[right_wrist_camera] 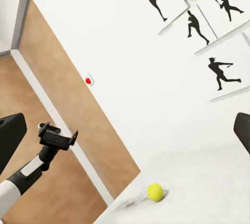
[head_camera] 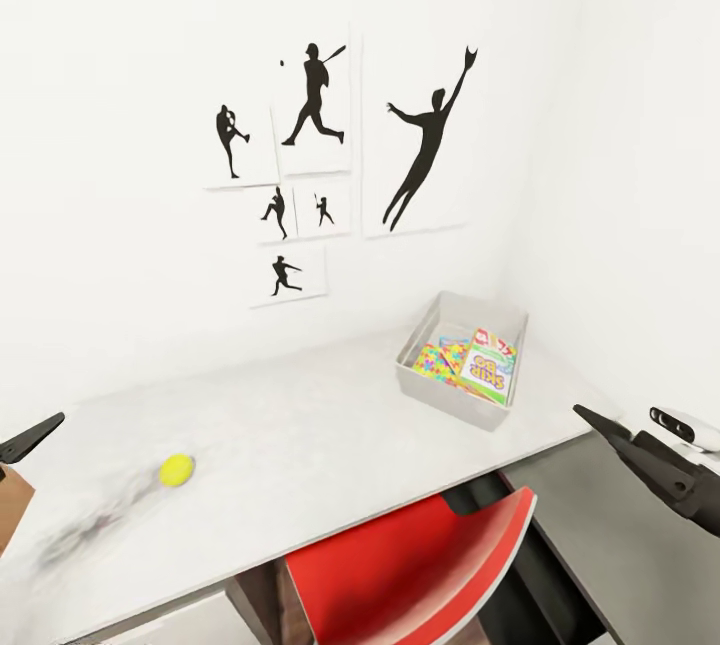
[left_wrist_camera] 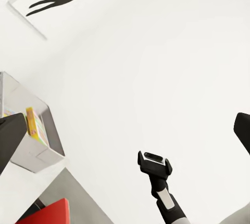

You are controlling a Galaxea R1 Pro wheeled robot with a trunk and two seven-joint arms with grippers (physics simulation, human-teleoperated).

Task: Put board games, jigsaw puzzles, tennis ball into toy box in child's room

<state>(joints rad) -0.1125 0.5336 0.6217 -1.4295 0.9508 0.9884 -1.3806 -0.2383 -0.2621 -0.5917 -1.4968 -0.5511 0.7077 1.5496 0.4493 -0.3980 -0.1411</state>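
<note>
The tennis ball (head_camera: 177,469) is lying alone on the light grey table (head_camera: 300,435), toward its near left part, with a faint dark smear on the top trailing away from it toward the left edge. In the right wrist view the tennis ball (right_wrist_camera: 154,191) is sitting near the table's edge, with a brown door (right_wrist_camera: 67,104) and a small red wall switch (right_wrist_camera: 88,81) beyond it.

Well apart from the ball, the toy box (head_camera: 452,403) is standing at the far right of the table beside the white wall. Inside it a "SKIP-BO" board game (head_camera: 487,365) is lying on top, and a bright multicoloured jigsaw puzzle (head_camera: 436,361) is showing beside it.

The left gripper (head_camera: 30,437) is hanging at the table's left edge, its fingers spread wide and holding nothing. The right gripper (head_camera: 640,440) is hovering to the right of the table, also spread wide and empty.

A red chair (head_camera: 420,575) is standing tucked at the table's near side. Black baseball silhouette posters (head_camera: 310,155) are hanging on the wall above
</note>
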